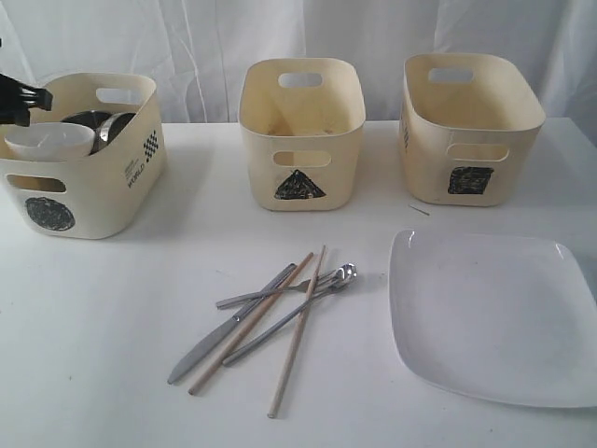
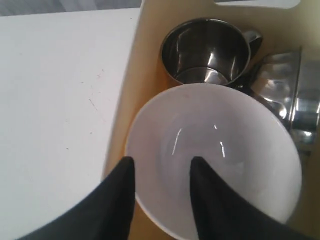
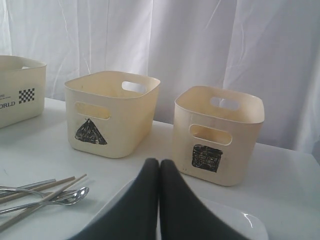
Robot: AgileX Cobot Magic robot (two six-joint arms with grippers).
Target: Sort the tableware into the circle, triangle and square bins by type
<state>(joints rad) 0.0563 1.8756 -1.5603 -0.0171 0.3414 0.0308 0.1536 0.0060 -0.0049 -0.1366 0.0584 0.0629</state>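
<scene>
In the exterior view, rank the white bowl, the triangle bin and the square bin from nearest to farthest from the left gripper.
From the left gripper:
1. white bowl, in the circle bin at far left, right by the gripper.
2. triangle bin, in the middle.
3. square bin, on the right.

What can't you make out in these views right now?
Square bin: floor hidden by its front wall, exterior view.
Steel ware beside the mug: left wrist view, cut by the edge, kind unclear.
White plate: right wrist view, mostly behind the shut right gripper.
</scene>
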